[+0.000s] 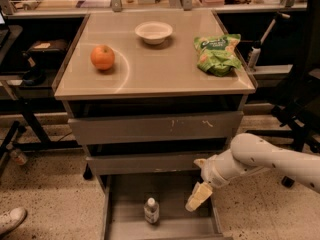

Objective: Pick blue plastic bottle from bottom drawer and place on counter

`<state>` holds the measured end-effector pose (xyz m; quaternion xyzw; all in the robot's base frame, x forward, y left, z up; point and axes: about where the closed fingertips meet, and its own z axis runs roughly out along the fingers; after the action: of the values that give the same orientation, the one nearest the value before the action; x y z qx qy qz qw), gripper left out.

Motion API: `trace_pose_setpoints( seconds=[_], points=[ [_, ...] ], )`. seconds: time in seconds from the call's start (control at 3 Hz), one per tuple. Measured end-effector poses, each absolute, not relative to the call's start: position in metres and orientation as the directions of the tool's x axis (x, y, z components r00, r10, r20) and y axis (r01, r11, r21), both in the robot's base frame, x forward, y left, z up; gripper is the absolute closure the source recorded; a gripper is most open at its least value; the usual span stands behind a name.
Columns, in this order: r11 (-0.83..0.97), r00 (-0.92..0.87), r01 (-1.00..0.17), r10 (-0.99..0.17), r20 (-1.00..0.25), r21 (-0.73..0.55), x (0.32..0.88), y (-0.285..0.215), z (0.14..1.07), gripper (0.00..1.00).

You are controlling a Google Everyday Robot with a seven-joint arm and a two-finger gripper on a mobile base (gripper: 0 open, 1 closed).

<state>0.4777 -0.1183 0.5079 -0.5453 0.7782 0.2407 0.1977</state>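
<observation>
The blue plastic bottle (pixel 151 210), clear with a white cap, stands upright in the open bottom drawer (pixel 120 219), a little left of its middle. My gripper (pixel 198 196) hangs over the drawer's right part, to the right of the bottle and apart from it, pointing down. The white arm comes in from the right. The beige counter (pixel 155 71) tops the cabinet above.
On the counter lie an orange apple (pixel 102 57), a white bowl (pixel 153 32) and a green snack bag (pixel 217 53). Two shut drawers (pixel 155 128) sit above the open one. A black chair (pixel 300 99) stands at the right; a shoe (pixel 11 219) shows at bottom left.
</observation>
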Motion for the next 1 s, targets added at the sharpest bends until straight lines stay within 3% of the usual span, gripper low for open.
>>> trace_pose_setpoints(
  seconds=[0.67,1.0],
  points=[
    [0.276,-0.331,-0.941,-0.629,-0.703,0.196,0.485,-0.067,0.413,0.0],
    [0.276,-0.331,-0.941,-0.629,-0.703,0.197,0.485,-0.067,0.413,0.0]
  ],
)
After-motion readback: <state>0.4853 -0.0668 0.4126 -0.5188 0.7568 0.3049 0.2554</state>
